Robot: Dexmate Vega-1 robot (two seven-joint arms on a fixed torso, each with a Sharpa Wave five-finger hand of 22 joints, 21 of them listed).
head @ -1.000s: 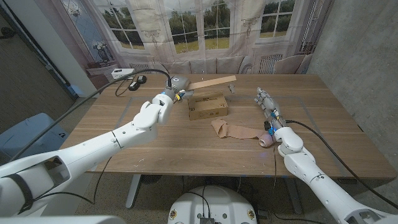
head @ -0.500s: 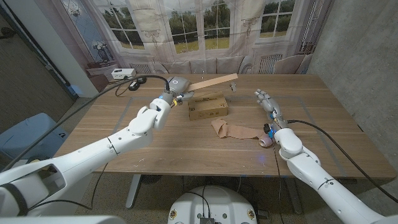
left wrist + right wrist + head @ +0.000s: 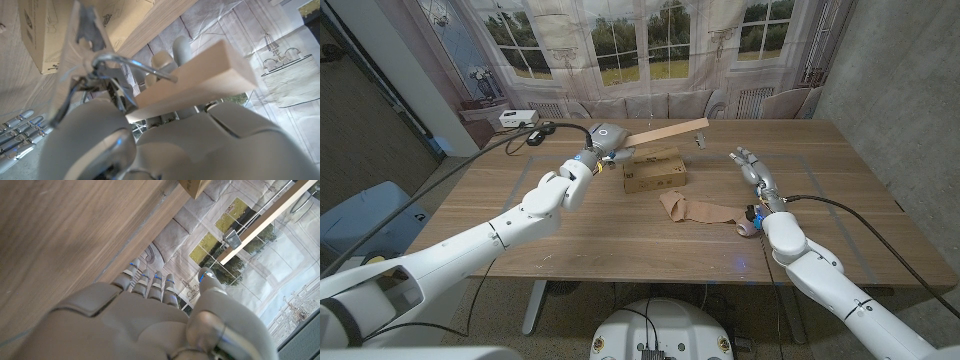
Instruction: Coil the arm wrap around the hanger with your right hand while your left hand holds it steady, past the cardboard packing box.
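Left arm reaches far across the table, left hand gripping one end of the wooden hanger, bar lifted off the table and slanting away over the cardboard box just beside the hand. Right arm extended forward, right hand raised, fingers spread, holding nothing. Tan arm wrap lies on the table between box and right hand, nearer the right wrist, untouched.
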